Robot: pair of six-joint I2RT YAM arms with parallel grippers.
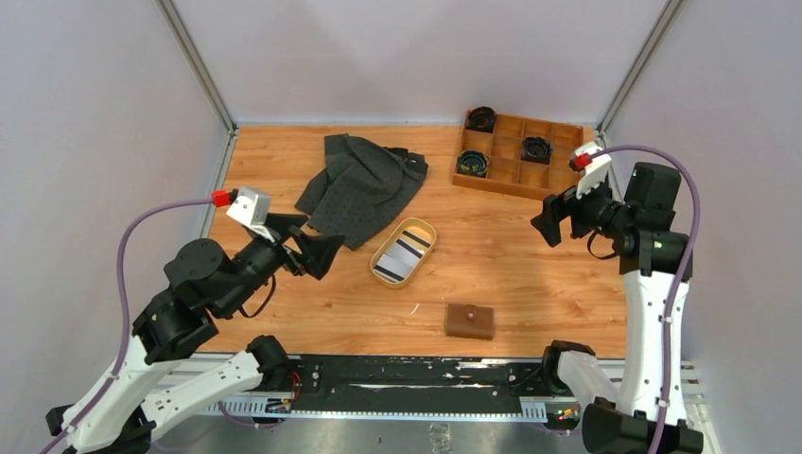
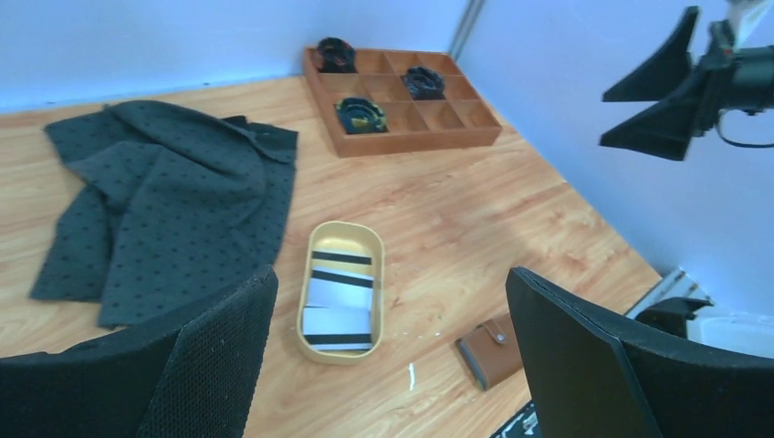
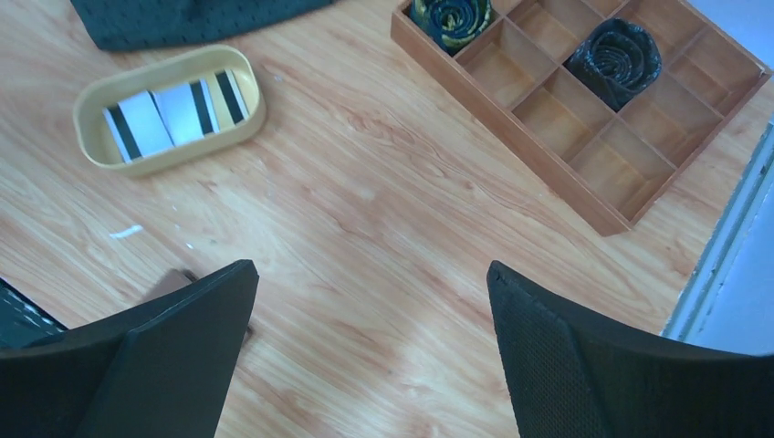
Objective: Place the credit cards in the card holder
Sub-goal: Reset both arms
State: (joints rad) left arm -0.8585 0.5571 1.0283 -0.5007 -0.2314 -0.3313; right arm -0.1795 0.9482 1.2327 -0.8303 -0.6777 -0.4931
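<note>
Above the bench (image 1: pixel 530 274), the left fingers (image 1: pixel 320 253) and right fingers (image 1: pixel 551 223) are held spread and empty. In the oval tray (image 1: pixel 431 236), well apart from the shut card holder (image 1: pixel 470 321), the credit cards (image 1: pixel 401 256) are stacked. No card is gripped yet. A first pick is likely called for, and the holder must be opened.

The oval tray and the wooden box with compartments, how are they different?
The tray is oval, pale tan and one open space; the box is rectangular, reddish-brown and split into many compartments. The tray holds flat striped cards; the box holds dark rolled-up items in three compartments. The tray lies mid-table beside the dark cloth; the box sits in the far right corner. Both are shallow and open-topped.
</note>
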